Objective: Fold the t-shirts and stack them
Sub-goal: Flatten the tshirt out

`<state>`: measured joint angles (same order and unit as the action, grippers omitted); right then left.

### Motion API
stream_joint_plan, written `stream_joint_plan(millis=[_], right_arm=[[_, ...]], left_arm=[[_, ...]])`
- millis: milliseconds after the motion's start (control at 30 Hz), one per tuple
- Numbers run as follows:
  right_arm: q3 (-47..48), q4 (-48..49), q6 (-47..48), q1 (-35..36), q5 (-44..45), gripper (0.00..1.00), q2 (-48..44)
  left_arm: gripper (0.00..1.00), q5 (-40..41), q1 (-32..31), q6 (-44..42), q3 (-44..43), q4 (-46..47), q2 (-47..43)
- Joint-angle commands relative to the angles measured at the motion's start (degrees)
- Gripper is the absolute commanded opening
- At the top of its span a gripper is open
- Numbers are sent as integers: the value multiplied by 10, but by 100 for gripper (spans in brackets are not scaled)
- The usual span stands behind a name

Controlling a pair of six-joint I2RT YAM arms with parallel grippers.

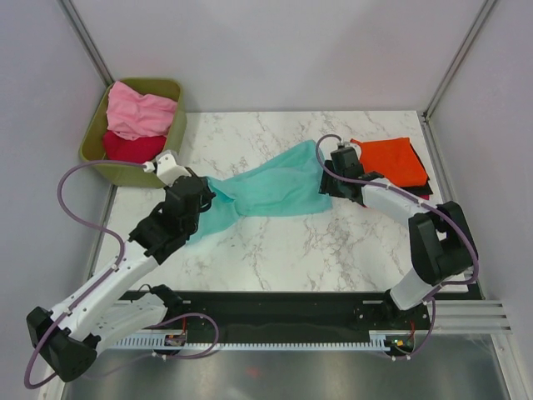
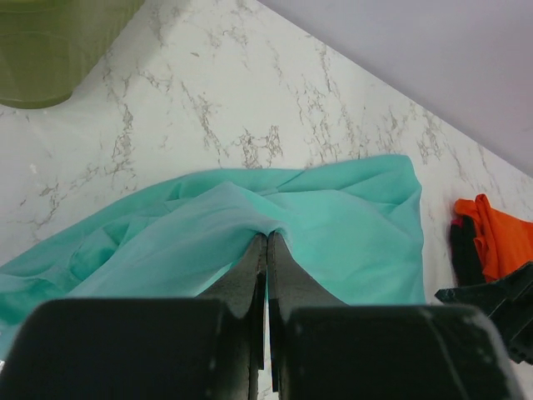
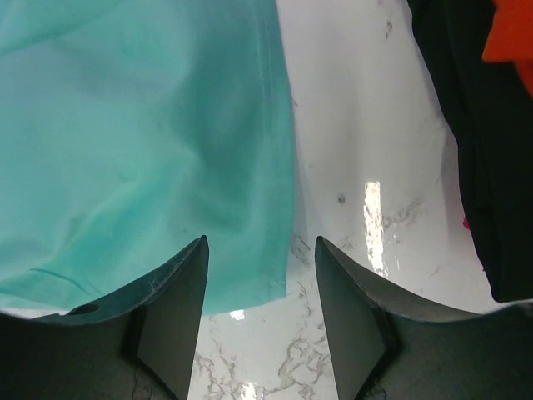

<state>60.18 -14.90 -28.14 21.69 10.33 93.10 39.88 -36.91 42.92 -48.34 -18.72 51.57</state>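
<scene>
Overhead I see the teal t-shirt (image 1: 275,187) stretched across the marble table (image 1: 275,250), and the wrist views show my left gripper (image 2: 266,237) clamped on it and my right gripper (image 3: 261,242) parted, empty, near the orange t-shirt (image 1: 391,160).

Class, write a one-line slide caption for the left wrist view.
Left gripper shut on a fold of the teal t-shirt, spread over the marble table.

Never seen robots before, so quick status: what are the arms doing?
Left gripper shut on teal t-shirt. Right gripper open over its edge. Orange t-shirt lies beside, apart.
</scene>
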Motion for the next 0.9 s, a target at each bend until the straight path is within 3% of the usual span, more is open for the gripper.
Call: stream_joint_plan(millis=[0,267,467,533,567,600,700,867], right_arm=[[-44,44,-21,2,-2,62,-26],[-143,108,-46,3,-36,63,-70],[-139,145,-57,2,-64,62,-42],[-136,151,-57,3,-64,52,-30],[-132,159,-56,3,-64,41,-27],[-129,159,-56,2,-62,25,-25],[-126,150,-54,3,-50,0,-35],[-147,123,-47,2,-36,0,-118]], left_arm=[[2,29,3,20,2,26,-16],[2,26,3,19,4,25,-20],[2,27,3,18,10,26,-31],[2,27,3,19,10,26,-33],[2,26,3,19,11,25,-34],[2,26,3,17,11,26,-34],[2,26,3,16,12,26,-40],[2,24,3,14,14,26,-52]])
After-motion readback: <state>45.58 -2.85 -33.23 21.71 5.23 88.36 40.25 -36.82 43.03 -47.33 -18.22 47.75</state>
